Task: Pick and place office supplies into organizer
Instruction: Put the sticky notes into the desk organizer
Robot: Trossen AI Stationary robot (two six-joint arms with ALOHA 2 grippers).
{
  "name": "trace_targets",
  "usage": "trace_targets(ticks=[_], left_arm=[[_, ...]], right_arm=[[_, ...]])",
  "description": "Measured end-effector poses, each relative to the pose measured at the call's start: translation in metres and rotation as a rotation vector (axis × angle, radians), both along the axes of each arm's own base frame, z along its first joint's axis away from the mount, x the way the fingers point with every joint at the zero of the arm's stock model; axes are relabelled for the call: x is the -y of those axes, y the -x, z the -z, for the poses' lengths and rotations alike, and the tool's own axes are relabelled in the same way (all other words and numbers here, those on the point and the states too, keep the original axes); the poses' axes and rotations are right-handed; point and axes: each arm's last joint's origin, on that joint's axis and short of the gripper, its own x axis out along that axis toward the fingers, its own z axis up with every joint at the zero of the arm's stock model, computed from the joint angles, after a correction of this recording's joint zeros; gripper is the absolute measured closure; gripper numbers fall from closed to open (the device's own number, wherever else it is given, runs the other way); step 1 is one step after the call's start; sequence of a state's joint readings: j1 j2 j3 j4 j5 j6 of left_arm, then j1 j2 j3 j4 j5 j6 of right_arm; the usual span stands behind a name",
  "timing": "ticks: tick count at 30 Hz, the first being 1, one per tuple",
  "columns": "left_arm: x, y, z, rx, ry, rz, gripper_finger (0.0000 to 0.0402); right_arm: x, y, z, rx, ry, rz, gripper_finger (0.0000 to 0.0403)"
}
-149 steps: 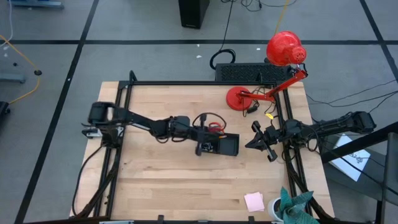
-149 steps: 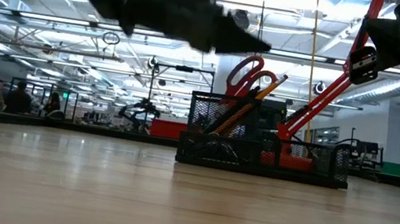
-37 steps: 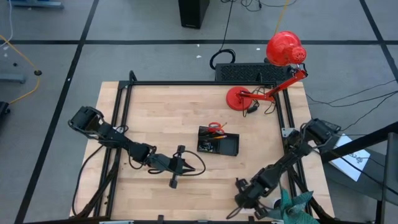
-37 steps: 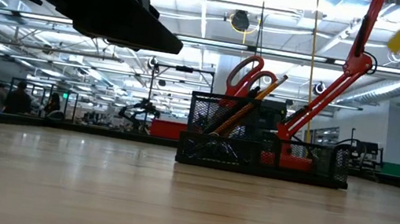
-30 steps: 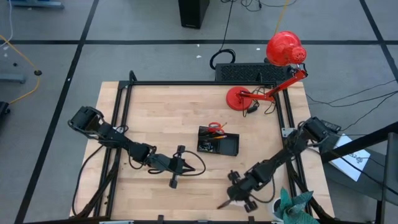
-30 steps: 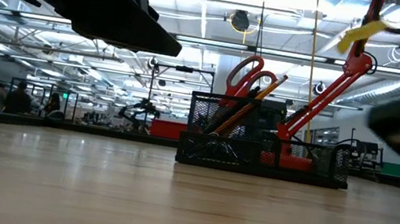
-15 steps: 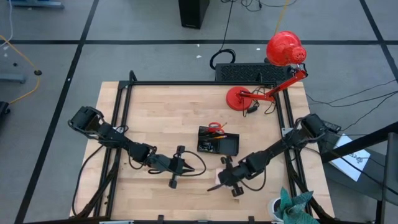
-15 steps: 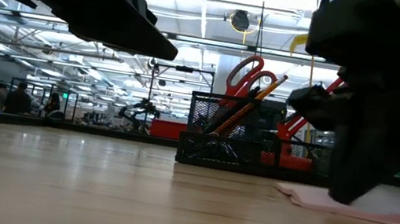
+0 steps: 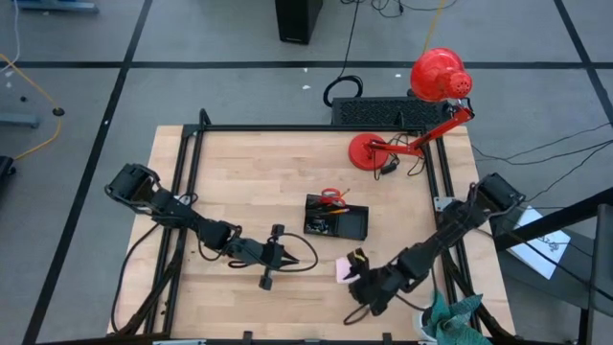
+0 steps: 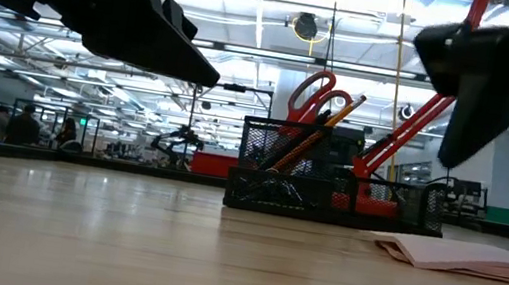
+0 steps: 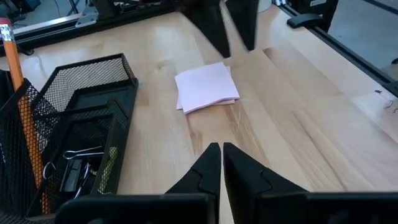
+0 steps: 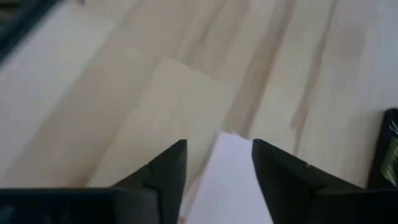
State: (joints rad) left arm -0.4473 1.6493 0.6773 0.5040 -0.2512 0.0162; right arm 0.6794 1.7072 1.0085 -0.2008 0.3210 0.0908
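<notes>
Sticky-note pad (image 9: pixel 343 269) is lying flat on the table (image 9: pixel 239 172), just below the organizer (image 9: pixel 336 218) in the high view, with the right gripper (image 9: pixel 356 278) hovering beside it. At table level its pink sheets are fanning slightly, so it looks light and floppy; an edge pinch seems best. Past the left gripper (image 11: pixel 216 163), jaws nearly together and empty, the pad is resting apart. The right wrist view is showing fingers (image 12: pixel 166 165) partly open, straddling it.
</notes>
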Motion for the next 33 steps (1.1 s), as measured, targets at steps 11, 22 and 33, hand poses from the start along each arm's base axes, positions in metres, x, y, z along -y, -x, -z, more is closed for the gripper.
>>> trace_targets(ticks=[11, 22, 33], left_arm=[[0.0, 0.0, 0.0, -0.004, 0.005, -0.003, 0.0396], [0.0, 0.0, 0.001, -0.009, 0.011, -0.007, 0.0373], [0.0, 0.0, 0.001, -0.009, 0.014, -0.009, 0.0371]], right_arm=[[-0.018, 0.022, 0.025, -0.029, 0.182, 0.023, 0.0199], [-0.027, 0.031, 0.045, -0.011, 0.354, -0.001, 0.0202], [-0.025, 0.03, 0.055, 0.003, 0.434, 0.039, 0.0224]])
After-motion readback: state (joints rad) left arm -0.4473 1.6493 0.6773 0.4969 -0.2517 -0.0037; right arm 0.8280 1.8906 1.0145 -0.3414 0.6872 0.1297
